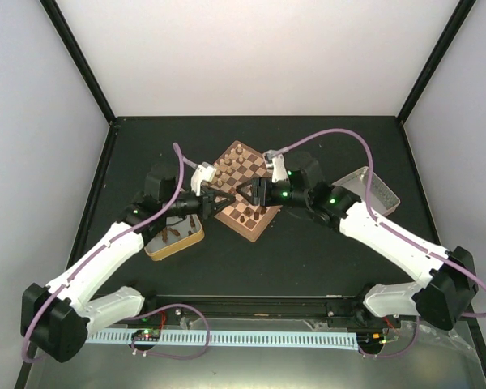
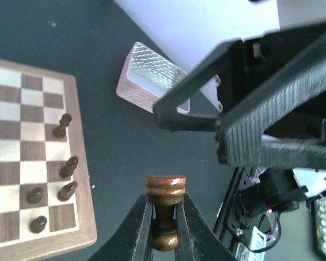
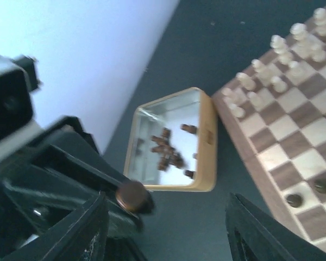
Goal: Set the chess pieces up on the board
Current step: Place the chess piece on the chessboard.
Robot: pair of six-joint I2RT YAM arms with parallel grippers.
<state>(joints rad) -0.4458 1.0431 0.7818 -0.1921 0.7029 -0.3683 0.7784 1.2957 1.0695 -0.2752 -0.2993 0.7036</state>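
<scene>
While clamped, the held chess piece (image 2: 164,187) shows as a dark brown turned chessman with a flat, ringed head, a narrow waist and a rounded foot; it looks like a rook.

- Left gripper (image 2: 164,209): closed on that piece, one finger on each side of the waist, the head standing clear above the fingertips. The left arm reaches in from 7 o'clock of the top view, with its wrist at the board's 8 o'clock edge.
- Right gripper (image 3: 165,215): jaws spread wide, nothing between them gripped. The right arm comes in from 4 o'clock, and its gripper faces the left one nose to nose.
- Board (image 2: 86,206): checkered tan and brown with a thick wooden rim. In the left wrist view the held piece hangs over the black table (image 1: 308,259), just off the rim at the board's 4 o'clock.
- Seated dark chessmen (image 2: 61,126): five stand in the squares nearest that rim.
- Pale chessmen (image 3: 278,43): grouped at the board's far side, at 1 o'clock in the right wrist view.
- Gold-rimmed tray (image 3: 209,141): holds loose dark chessmen (image 3: 165,152) and sits just beside the board.
- Silver tray (image 2: 152,73): lies at 12 o'clock of the held piece, well apart.

Seen from the right wrist, the piece's round head sits just beside the right gripper's 8 o'clock finger, inside the gap. Whether they touch cannot be told.
</scene>
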